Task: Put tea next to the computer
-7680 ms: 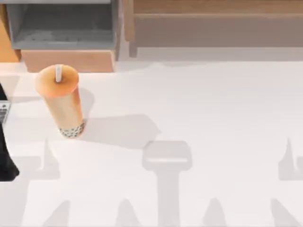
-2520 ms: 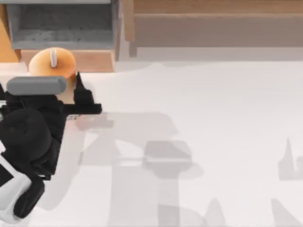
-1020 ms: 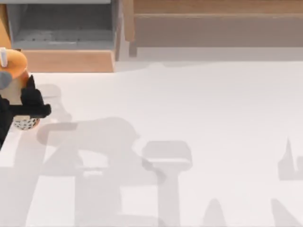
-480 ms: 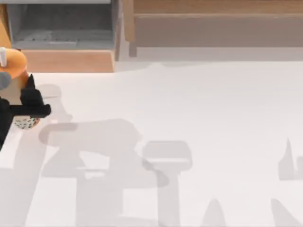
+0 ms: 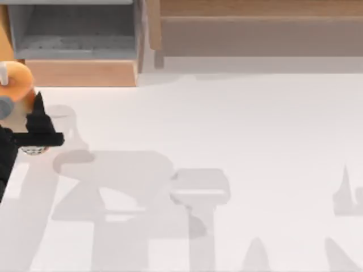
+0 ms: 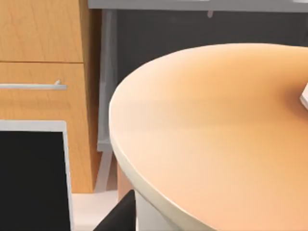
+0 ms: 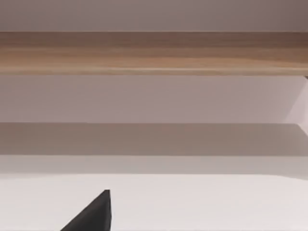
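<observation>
A pale white matte surface (image 5: 238,130) carries soft grey shadows. Along its far edge stand an open grey cabinet box on a light wooden base (image 5: 74,34) and a long brown wooden shelf unit (image 5: 255,28). An orange-brown wooden drawer front with a slim metal handle (image 6: 38,86) stands nearby.

Bright even light, soft grey shadows across the table (image 5: 238,124)
</observation>
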Robot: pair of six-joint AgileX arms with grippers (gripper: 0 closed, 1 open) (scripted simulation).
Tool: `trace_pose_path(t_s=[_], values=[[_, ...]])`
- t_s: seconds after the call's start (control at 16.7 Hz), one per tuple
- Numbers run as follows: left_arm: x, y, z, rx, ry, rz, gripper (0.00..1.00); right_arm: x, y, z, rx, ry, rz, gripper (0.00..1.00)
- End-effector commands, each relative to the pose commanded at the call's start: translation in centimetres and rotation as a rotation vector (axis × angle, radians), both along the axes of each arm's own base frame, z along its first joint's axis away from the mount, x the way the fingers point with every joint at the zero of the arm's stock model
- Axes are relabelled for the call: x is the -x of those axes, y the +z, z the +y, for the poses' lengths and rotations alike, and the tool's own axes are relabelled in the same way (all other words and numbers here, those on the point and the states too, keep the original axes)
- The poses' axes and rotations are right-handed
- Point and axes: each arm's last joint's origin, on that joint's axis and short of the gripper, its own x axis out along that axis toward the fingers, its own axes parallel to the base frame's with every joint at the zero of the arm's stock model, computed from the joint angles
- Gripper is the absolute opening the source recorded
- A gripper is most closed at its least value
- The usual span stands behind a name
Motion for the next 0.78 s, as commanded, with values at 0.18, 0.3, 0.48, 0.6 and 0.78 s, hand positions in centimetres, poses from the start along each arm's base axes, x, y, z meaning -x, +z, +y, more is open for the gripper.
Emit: trace_pose_path(t_s=[0.18,0.3,0.48,0.6,0.78], values=[[-0.8,-0.5,0.3,-0.005,0.005,0.004,0.0,0.0,0.0,0.0,0.0,0.0,0.0,1.0],[-1.4,-1.0,0.6,-0.01,0.007,0.023,0.0,0.0,0.0,0.0,0.0,0.0,0.0,1.0],[-1.6,-2.2,0.8,-0.016,0.006,0.076,0.0,0.0,0.0,0.0,0.0,0.0,0.0,1.0],[-1.5,-2.4,0.9,-0.017,0.006,0.09,0.0,0.0,0.0,0.0,0.0,0.0,0.0,1.0],[-1.5,-2.4,0.9,-0.017,0.006,0.09,0.0,0.0,0.0,0.0,0.0,0.0,0.0,1.0]])
